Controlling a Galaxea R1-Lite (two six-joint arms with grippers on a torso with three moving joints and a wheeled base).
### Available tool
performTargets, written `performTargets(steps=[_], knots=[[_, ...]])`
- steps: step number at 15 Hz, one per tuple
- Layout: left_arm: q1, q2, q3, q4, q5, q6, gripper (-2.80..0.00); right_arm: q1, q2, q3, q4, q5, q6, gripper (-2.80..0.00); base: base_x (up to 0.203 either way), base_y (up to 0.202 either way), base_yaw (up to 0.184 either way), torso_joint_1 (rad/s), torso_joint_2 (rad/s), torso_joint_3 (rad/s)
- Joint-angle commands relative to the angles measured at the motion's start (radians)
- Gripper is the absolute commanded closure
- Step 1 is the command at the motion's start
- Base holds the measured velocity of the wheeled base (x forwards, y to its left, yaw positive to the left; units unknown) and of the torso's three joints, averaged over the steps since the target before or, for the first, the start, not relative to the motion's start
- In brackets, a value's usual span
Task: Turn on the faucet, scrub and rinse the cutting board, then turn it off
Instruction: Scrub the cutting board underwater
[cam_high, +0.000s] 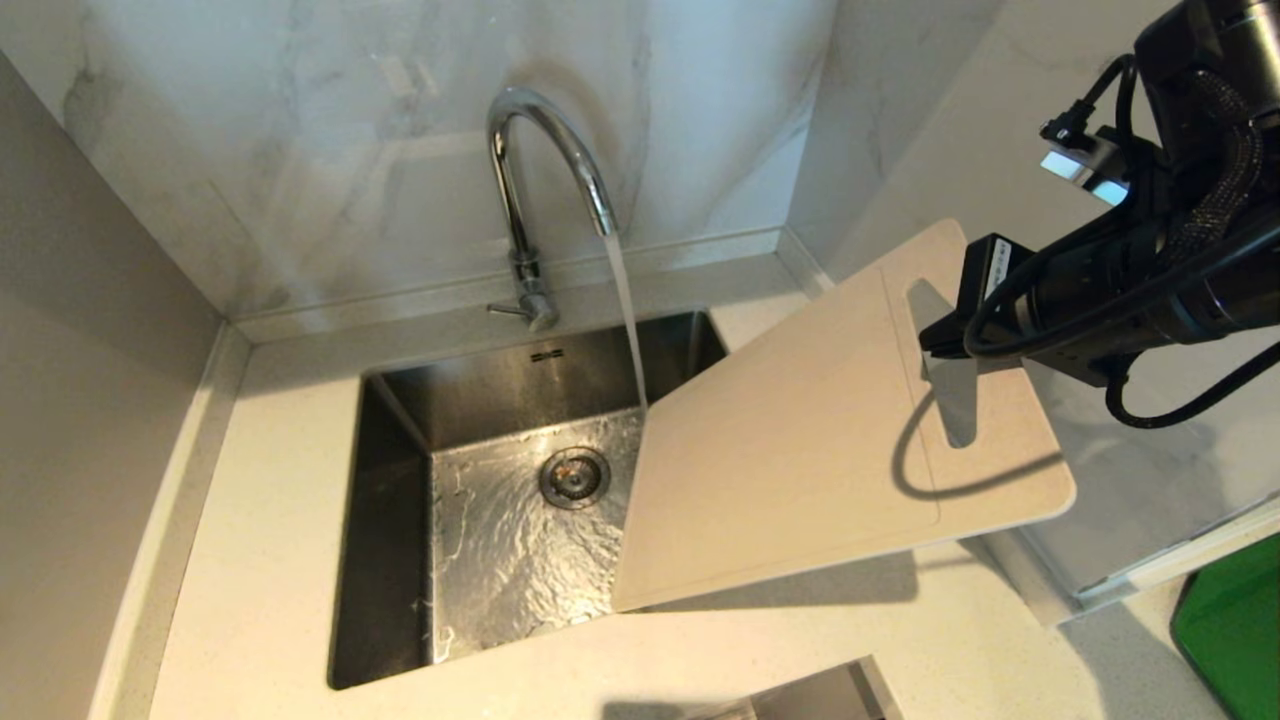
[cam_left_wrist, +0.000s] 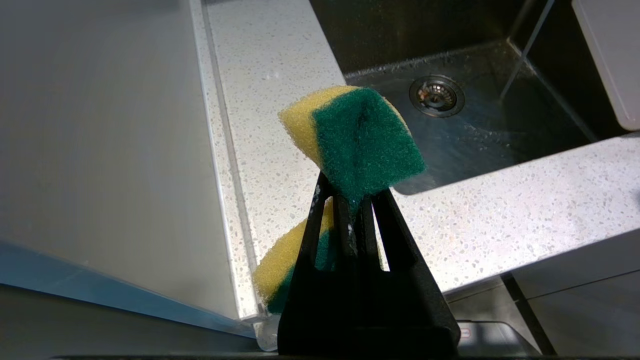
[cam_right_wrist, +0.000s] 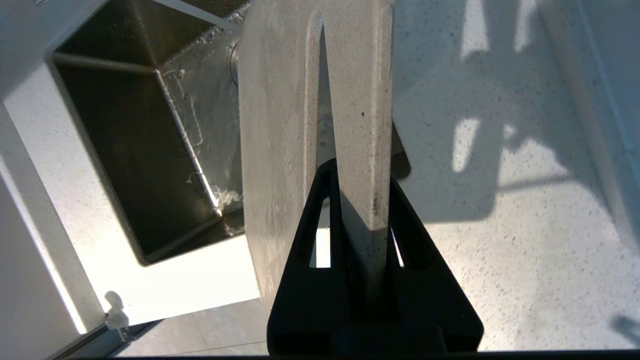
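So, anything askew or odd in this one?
Only that the running stream from the chrome gooseneck faucet falls just past the edge of the pale beige cutting board, tilted over the steel sink.

faucet: one
cutting board: one
sink: one
drain strainer: one
sponge: one
grippers: two, left gripper, right gripper
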Motion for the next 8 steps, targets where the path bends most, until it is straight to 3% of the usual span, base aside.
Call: performTargets(steps=[1,8], knots=[[-0.001,-0.001,0.0,-0.001,0.0,0.0,0.0,-0.016,0.043,-0.047,0.036,0.007,-0.034,0.0,0.0,0.0,0.0,0.0,0.0,0.0],[0.0,-0.001,0.0,-0.001,0.0,0.0,0.0,-0.091,0.082,-0.192,0.12,0.148,-0.162,0.0,0.0,0.0,0.0,0.0,0.0,0.0]])
